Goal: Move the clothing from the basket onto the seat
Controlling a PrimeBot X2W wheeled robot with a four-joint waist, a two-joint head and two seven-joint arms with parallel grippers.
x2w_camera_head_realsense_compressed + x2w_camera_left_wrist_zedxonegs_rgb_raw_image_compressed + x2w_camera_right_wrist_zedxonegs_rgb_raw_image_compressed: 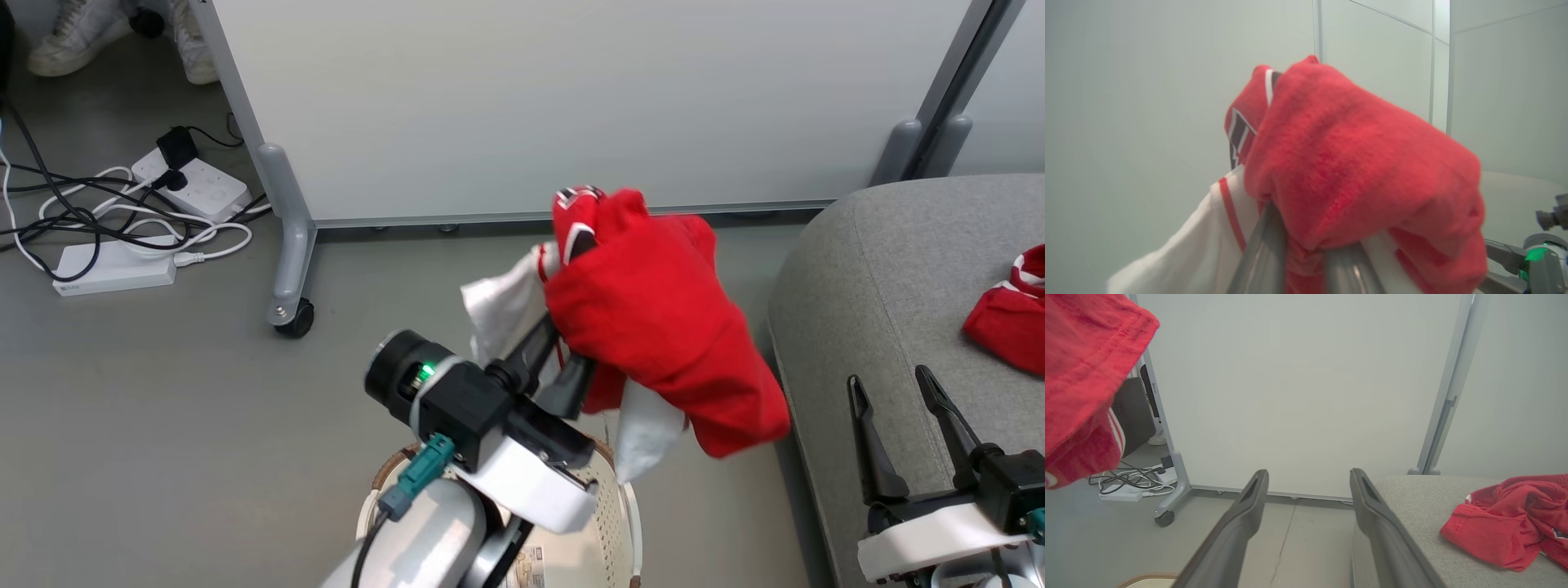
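Against a white partition (571, 98), left jaws clamp clothing (661, 318) over the basket (608, 531), the seat (882, 269) rightward; right jaws apart.

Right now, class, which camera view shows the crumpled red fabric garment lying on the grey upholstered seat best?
The right wrist view: the crumpled red garment lies mostly in frame on the grey seat, folds clear. The head view cuts it off at the right edge. The left wrist view faces the other, lifted red garment.
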